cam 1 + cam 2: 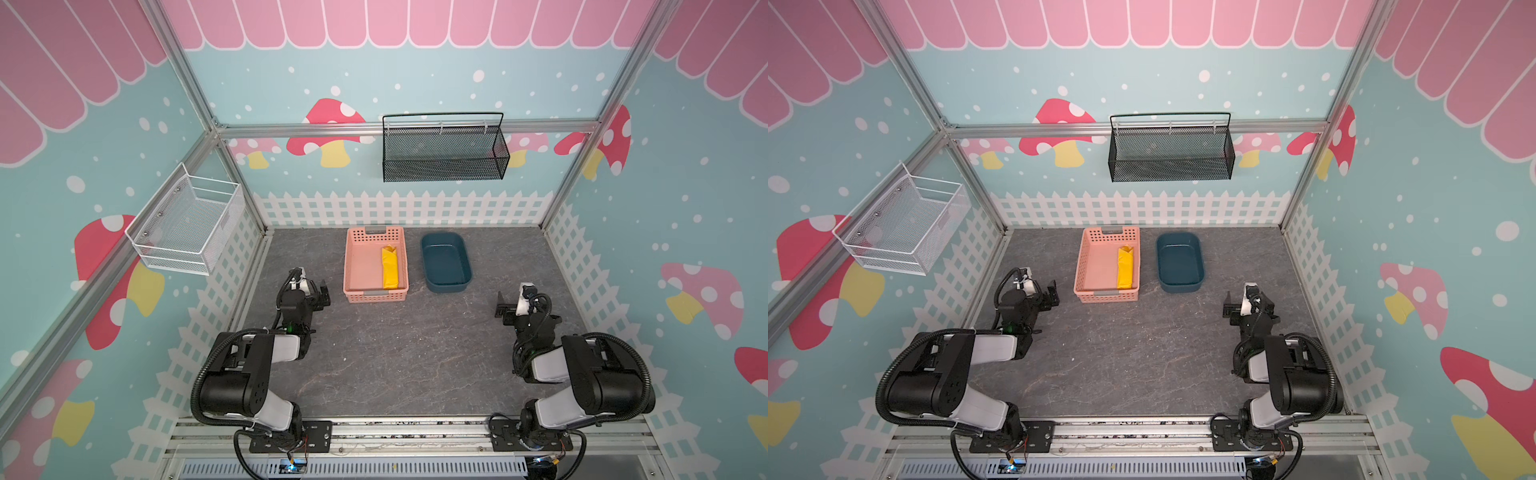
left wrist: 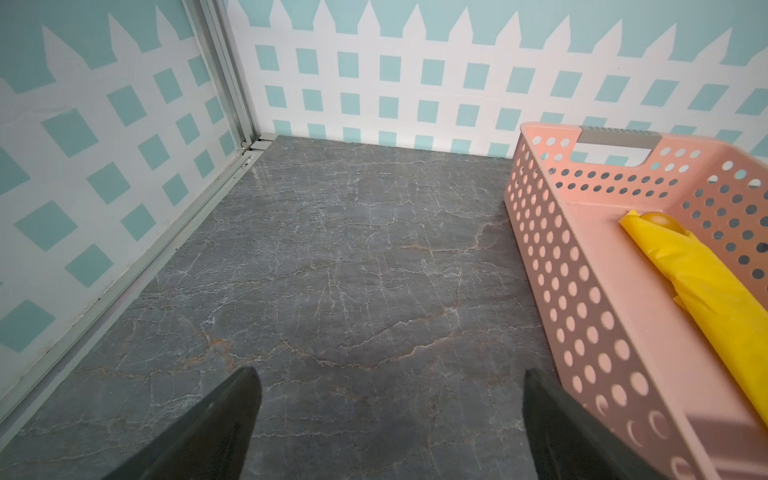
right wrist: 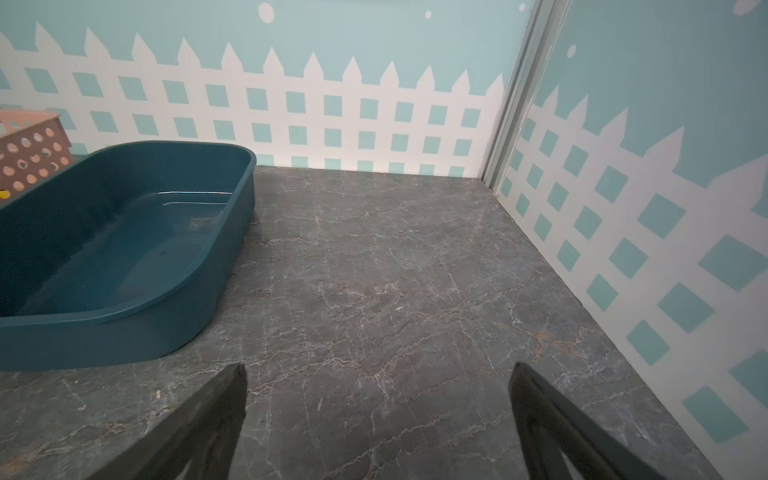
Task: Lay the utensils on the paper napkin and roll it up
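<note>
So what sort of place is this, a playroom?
Probably a staged robot test booth: printed mushroom-and-fence walls on an aluminium frame, with a left arm and right arm bolted to a rail.

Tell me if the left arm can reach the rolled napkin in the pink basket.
Probably yes. The open left gripper sits beside the pink basket; the napkin roll lies uncovered along its far wall, so only the low near wall needs clearing.

Enclosed work cell, painted backdrop.
Teal walls (image 1: 415, 83) are printed with pink scallops, mushrooms and a picket fence (image 1: 399, 208); a grey marbled floor (image 1: 395, 353) is enclosed by an aluminium frame (image 1: 257, 131); a black mesh basket (image 1: 444, 158) and a white wire basket (image 1: 187, 224) are hung above.
</note>
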